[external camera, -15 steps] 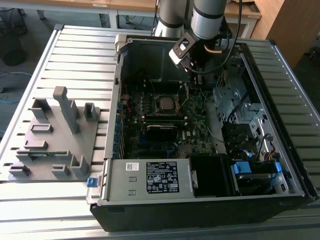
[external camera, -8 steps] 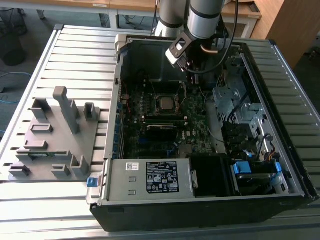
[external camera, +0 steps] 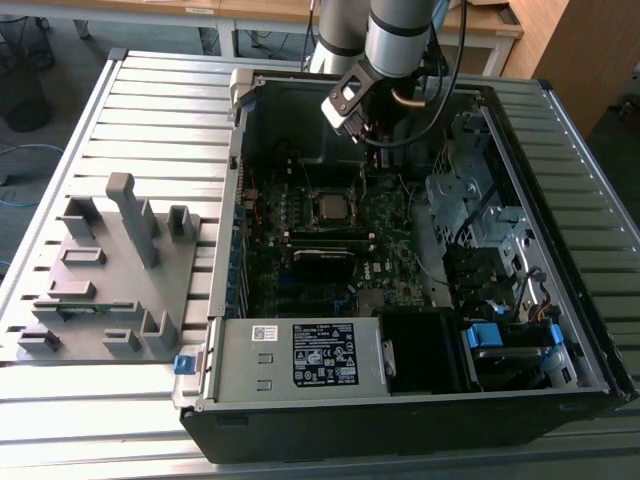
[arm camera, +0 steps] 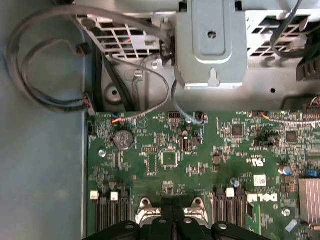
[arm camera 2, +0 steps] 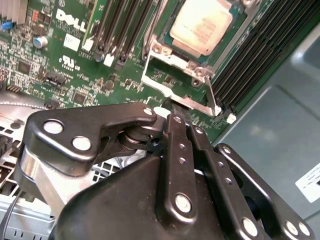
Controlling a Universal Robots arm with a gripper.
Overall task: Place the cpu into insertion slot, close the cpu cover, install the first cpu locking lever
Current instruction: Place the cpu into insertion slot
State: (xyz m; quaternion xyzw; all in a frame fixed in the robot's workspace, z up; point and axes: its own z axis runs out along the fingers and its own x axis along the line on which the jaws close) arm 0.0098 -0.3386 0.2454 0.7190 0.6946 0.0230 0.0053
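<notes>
On the slatted tabletop lies one open computer case with one grey fixture beside it. One arm reaches in over the one motherboard.

In the second wrist view the one tool has its fingers drawn narrow, gripping nothing. Its tips are at the free edge of the one cpu cover, which seems tilted up on its hinge. The one cpu already sits in the insertion slot.

We judge that closing the cover is the step in hand. It calls for a steady press, so the frame drops flat around the chip. One thin lever rod stands just beside the cover.
</notes>
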